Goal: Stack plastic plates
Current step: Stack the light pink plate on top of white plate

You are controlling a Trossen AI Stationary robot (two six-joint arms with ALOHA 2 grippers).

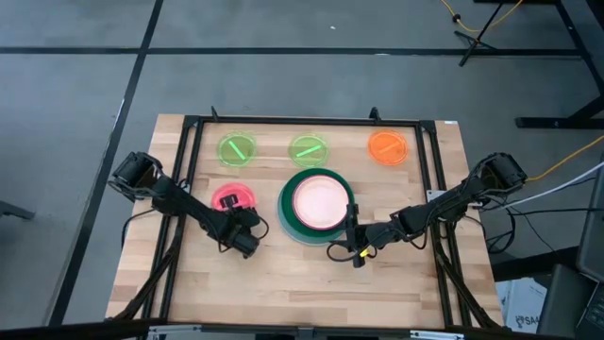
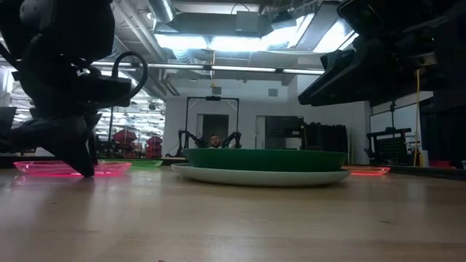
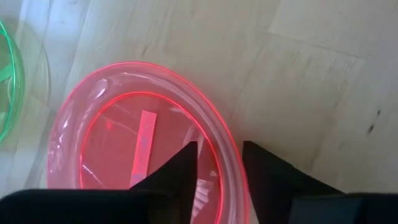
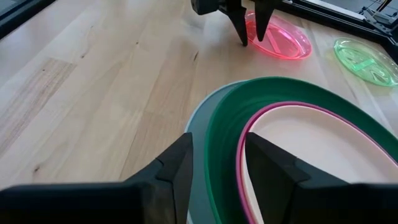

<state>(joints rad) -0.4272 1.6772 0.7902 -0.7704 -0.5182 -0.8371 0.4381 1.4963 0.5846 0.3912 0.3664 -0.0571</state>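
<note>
Fingers of my left gripper [image 3: 217, 171] stand a little apart, 1 on each side of the near-right rim of the small pink plate [image 1: 232, 198]; I cannot tell whether the pads actually touch the plastic. That plate is round, translucent and glossy, with a raised glowing edge and a pale strip in its middle, and it lies flat on the table's left half.

My right gripper [image 4: 214, 165] has its 2 fingers open a narrow gap, hovering above the near edge of the stack. In the high view this gripper [image 1: 353, 236] sits at the stack's near-right side.

Stack, at table centre: a large light blue plate [image 4: 198, 134] at the bottom, a dark green plate [image 1: 288, 201] on it, then a thin magenta rim [image 4: 292, 109] around a cream plate [image 1: 319, 201] on top. All are smooth, opaque and round.

Along the far side lie 3 small translucent plates, well apart: 2 lime green ones [image 1: 237, 149] [image 1: 309, 149] and an orange one [image 1: 387, 147] at the right.

I read no writing or brand on the plates. My table [image 1: 283, 293] is pale wooden butcher-block with visible grain, framed by black rails [image 1: 302, 122].
</note>
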